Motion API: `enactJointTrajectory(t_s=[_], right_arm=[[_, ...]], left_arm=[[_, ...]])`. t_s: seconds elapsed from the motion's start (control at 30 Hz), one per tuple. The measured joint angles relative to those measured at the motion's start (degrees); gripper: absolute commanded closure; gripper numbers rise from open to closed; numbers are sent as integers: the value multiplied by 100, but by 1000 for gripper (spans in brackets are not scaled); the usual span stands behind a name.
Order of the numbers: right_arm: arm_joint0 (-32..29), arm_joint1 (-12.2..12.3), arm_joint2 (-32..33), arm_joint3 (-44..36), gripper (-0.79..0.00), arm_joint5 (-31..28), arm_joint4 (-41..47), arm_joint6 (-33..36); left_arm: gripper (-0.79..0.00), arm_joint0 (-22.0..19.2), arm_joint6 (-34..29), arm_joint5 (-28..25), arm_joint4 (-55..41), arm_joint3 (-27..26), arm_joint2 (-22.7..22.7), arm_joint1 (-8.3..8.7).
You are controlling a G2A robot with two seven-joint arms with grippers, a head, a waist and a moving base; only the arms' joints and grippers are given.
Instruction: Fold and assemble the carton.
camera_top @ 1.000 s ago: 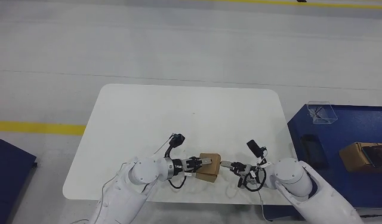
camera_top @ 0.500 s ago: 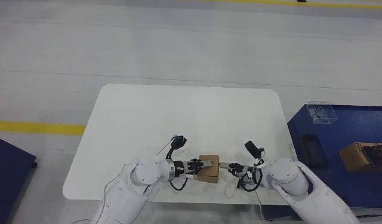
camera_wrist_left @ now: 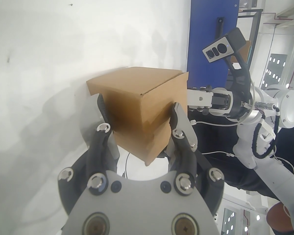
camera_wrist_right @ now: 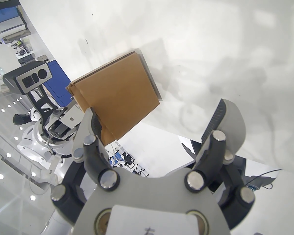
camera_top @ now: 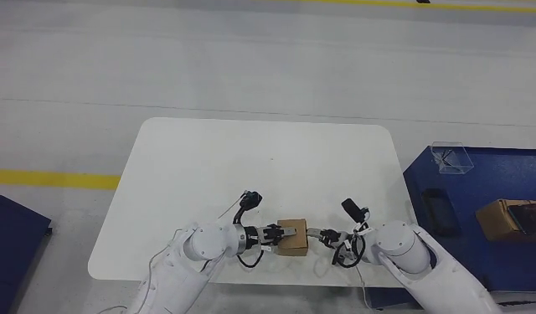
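Cardboard carton [camera_top: 292, 237] at 6 o'clock edge of table [camera_top: 251, 163], left gripper [camera_wrist_left: 137, 113] clamped on it from 9 o'clock, right gripper [camera_wrist_right: 156, 110] spread wide at its 3 o'clock, one finger touching.

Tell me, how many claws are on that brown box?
2. The left claw clamps the carton from one end. The right claw sits at the opposite end, open, with one finger against the carton.
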Motion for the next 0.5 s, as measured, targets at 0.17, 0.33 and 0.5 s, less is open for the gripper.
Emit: enactJointTrajectory(t_s=[0.17, 0.33, 0.5], right_arm=[[27, -32, -18, 43, -785, 2, 13, 6], [36, -52, 134, -3, -785, 22, 242, -42], [-49, -62, 154, -132, -785, 79, 243, -76]], left_arm=[[-449, -14, 10, 28, 76, 17, 45, 0], [-465, 10, 73, 24, 116, -44, 54, 6], [-486, 53, 97, 30, 131, -137, 21, 23]])
